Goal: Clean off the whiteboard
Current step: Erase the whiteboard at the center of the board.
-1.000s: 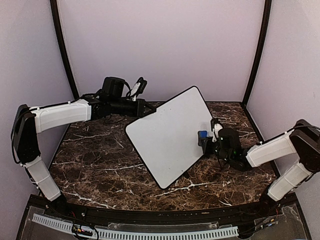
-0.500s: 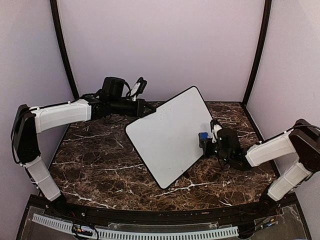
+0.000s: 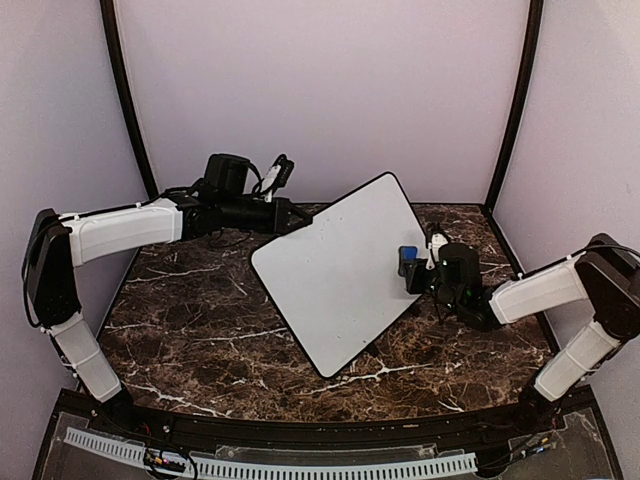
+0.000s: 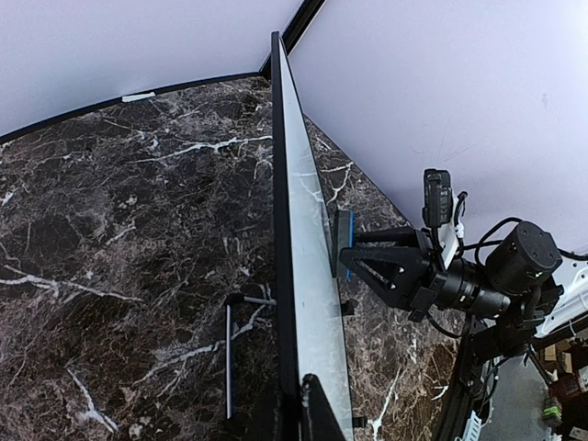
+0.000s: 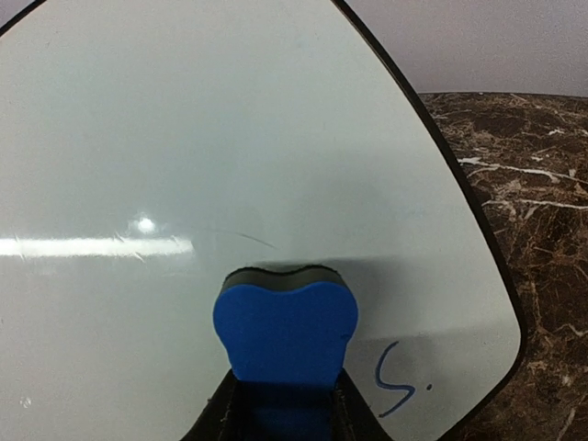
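Observation:
The whiteboard [image 3: 335, 270] is held tilted above the marble table, and my left gripper [image 3: 300, 222] is shut on its upper left edge. In the left wrist view the whiteboard [image 4: 308, 276] runs edge-on, with the left gripper [image 4: 299, 409] clamped on its near rim. My right gripper [image 3: 415, 268] is shut on a blue eraser [image 3: 407, 261], pressing it against the board's right side. In the right wrist view the eraser [image 5: 285, 322] lies flat on the whiteboard [image 5: 184, 138], held by the right gripper [image 5: 283, 409]. A blue scribble [image 5: 395, 377] sits just right of it, and a faint thin stroke [image 5: 248, 239] above.
The dark marble table [image 3: 190, 320] is closed in by pale walls and black corner posts [image 3: 130, 110]. A thin metal rod [image 4: 229, 358] shows on the board's back side, over the table. The right arm [image 4: 478, 285] reaches in from the board's front side.
My right gripper has slid the eraser a little up the board's right side, towards the far edge. The left arm and the board have stayed still.

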You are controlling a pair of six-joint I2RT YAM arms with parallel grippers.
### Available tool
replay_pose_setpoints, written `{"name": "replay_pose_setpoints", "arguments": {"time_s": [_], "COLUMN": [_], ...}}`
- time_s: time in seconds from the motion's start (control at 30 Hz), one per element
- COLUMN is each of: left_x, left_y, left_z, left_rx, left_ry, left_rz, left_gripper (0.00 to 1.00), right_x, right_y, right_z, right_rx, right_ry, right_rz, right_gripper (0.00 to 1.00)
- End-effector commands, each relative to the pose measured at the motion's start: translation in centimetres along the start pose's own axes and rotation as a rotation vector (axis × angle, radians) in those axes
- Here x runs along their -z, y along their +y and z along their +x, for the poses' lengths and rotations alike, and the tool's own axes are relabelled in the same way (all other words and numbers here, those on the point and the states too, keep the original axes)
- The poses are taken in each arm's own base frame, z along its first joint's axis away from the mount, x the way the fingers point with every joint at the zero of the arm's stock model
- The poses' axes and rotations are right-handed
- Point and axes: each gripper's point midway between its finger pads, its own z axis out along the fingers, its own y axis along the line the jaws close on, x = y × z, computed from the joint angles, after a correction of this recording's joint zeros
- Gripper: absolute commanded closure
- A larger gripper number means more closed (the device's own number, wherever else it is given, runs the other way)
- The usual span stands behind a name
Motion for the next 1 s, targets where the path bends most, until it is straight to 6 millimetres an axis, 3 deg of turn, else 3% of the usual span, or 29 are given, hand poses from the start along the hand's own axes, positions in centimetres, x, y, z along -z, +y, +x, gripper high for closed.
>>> {"name": "replay_pose_setpoints", "arguments": {"time_s": [0.0, 0.13, 0.27, 0.4, 0.73, 0.83, 0.97], "left_x": [-0.6, -0.7, -0.7, -0.8, -0.7, -0.7, -0.7], "left_y": [-1.3, -1.3, -1.2, -1.2, -1.2, -1.3, -1.3], "left_z": [4.5, 4.5, 4.6, 4.6, 4.6, 4.5, 4.6], "left_rx": [-0.037, -0.033, -0.031, -0.031, -0.033, -0.035, -0.035], "left_ry": [0.147, 0.148, 0.152, 0.151, 0.151, 0.149, 0.150], "left_rz": [0.048, 0.051, 0.048, 0.047, 0.048, 0.048, 0.048], "left_gripper": [1.00, 1.00, 1.00, 1.00, 1.00, 1.00, 1.00], "right_x": [0.9, 1.8, 2.2, 1.6, -0.8, -1.3, -1.2], "right_y": [-0.7, -0.4, -0.3, -0.3, -0.9, -0.9, -1.3], "right_z": [3.9, 5.7, 6.0, 4.6, -1.0, -1.2, 0.3], "right_rx": [-0.043, -0.046, -0.059, -0.049, -0.042, -0.036, -0.043], "right_ry": [0.085, 0.114, 0.113, 0.081, -0.010, -0.003, 0.027], "right_rz": [-0.032, -0.060, -0.059, -0.032, 0.052, 0.056, 0.053], "right_gripper": [0.73, 0.73, 0.73, 0.74, 0.73, 0.73, 0.73]}}
